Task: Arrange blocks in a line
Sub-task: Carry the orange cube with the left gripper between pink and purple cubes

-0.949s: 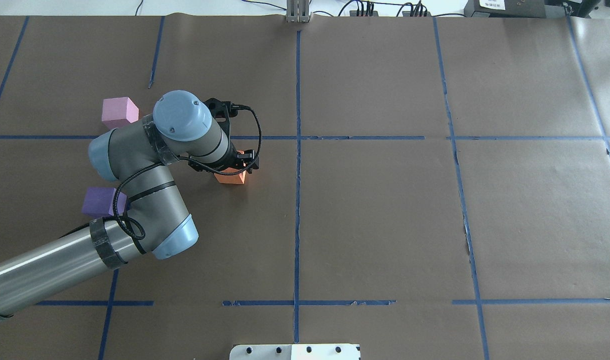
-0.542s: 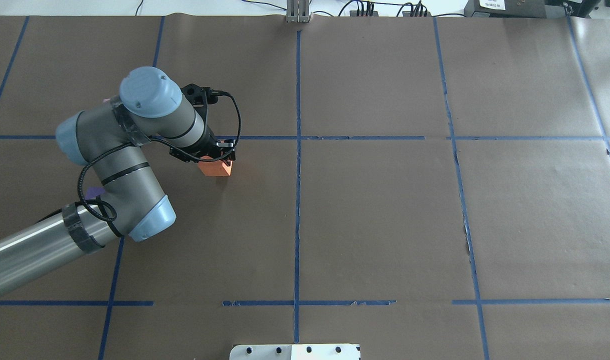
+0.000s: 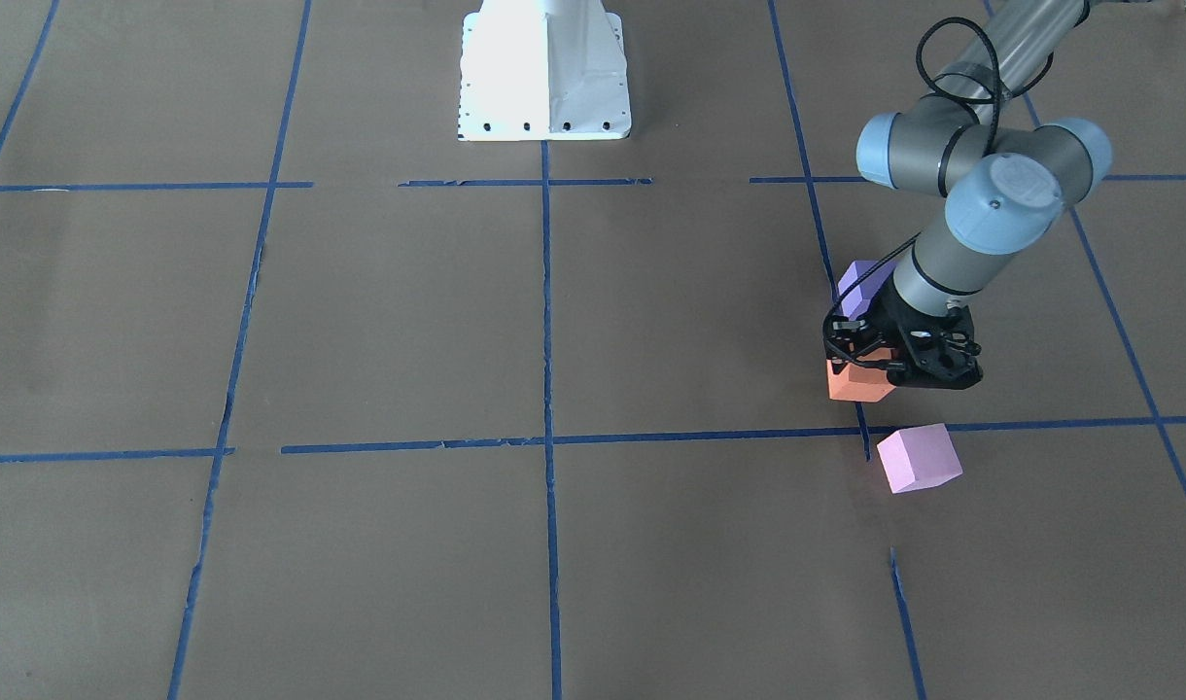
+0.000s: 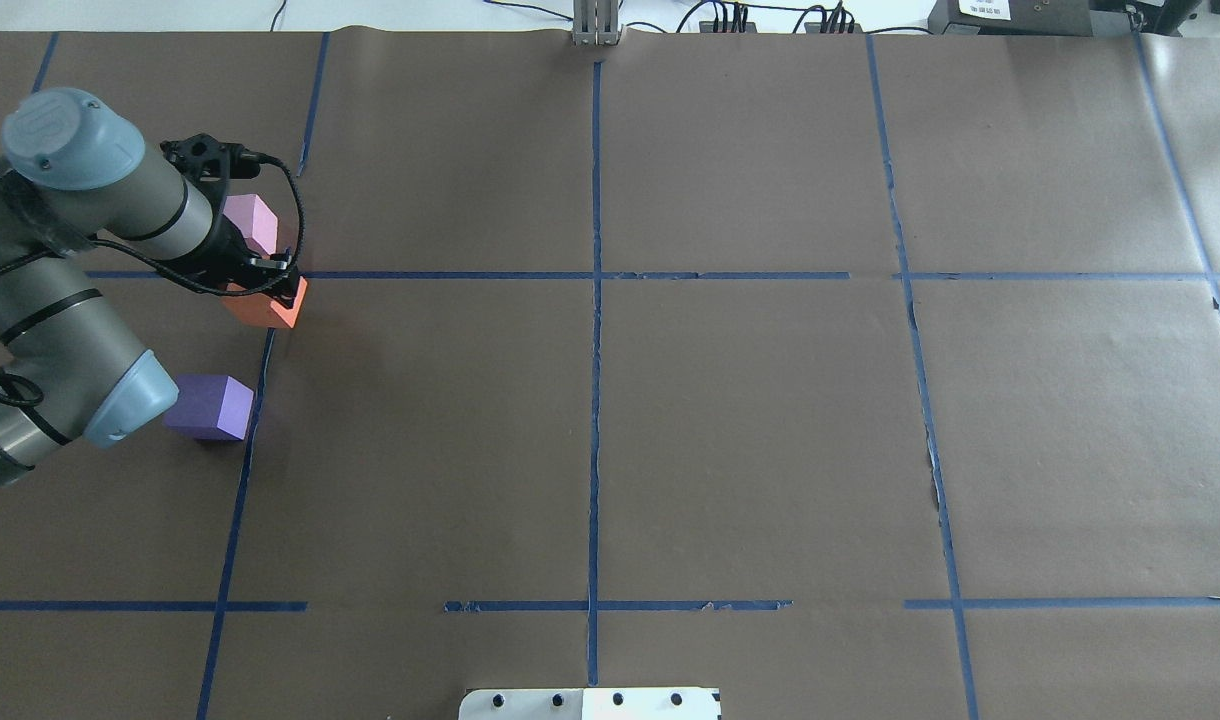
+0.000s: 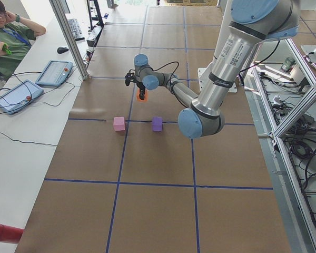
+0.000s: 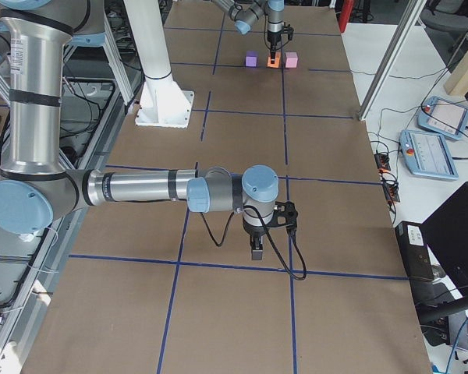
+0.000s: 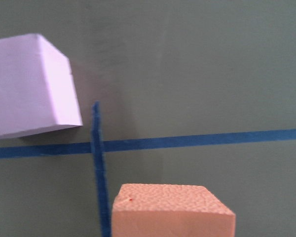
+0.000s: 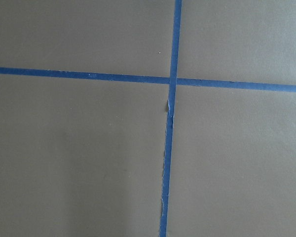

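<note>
My left gripper (image 4: 260,285) is shut on the orange block (image 4: 268,305) and holds it low over the table, at a blue tape crossing. The pink-lilac block (image 4: 250,222) lies just beyond it, and the violet-purple block (image 4: 210,407) lies nearer me. In the front-facing view the left gripper (image 3: 894,365) holds the orange block (image 3: 857,382) between the purple block (image 3: 860,285) and the pink block (image 3: 919,458). The left wrist view shows the orange block (image 7: 172,210) and the pink block (image 7: 32,86). My right gripper (image 6: 256,248) shows only in the exterior right view, pointing down over bare table; I cannot tell its state.
Blue tape lines (image 4: 595,275) divide the brown table into squares. The white robot base plate (image 4: 590,703) sits at the near edge. A metal post (image 4: 596,25) stands at the far edge. An operator (image 5: 5,37) sits with tablets beyond the table's far side.
My left arm has carried the orange block left, from near the table's middle to between the pink and purple blocks. The pink and purple blocks have not moved.
</note>
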Available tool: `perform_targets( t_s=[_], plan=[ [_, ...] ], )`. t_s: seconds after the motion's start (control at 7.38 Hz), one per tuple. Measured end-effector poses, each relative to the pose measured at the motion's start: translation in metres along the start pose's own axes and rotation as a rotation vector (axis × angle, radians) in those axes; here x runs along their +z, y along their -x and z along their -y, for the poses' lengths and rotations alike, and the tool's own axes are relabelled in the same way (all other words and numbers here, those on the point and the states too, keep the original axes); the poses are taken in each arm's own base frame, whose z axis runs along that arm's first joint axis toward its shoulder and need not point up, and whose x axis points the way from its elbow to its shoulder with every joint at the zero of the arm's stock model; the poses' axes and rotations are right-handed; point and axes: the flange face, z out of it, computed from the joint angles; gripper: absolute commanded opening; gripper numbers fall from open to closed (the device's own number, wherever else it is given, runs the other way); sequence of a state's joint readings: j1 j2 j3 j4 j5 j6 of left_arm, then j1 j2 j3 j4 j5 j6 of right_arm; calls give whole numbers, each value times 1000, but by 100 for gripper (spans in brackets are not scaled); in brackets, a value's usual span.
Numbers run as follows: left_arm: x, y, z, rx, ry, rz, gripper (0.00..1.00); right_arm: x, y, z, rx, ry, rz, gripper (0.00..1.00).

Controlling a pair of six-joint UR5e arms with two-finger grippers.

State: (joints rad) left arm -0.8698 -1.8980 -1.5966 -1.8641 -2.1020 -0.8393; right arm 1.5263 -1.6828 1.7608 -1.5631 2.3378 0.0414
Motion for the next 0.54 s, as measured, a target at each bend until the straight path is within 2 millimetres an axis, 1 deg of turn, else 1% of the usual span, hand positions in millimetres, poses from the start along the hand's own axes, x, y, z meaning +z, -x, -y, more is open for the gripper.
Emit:
perform_targets(
  t_s=[0.14,0.27,0.41,0.54],
  plan=[
    [5,17,-3,-1,9,16,23,0,0,0,0,0,0,100],
    [10,24,-5,-6,17,25,49,0,0,0,1,1,0,100],
    [14,24,-4,-9,22,28,99,0,0,0,0,0,0,100],
    [16,24,-4,-12,24,30,100,0,0,0,0,0,0,100]
  ],
)
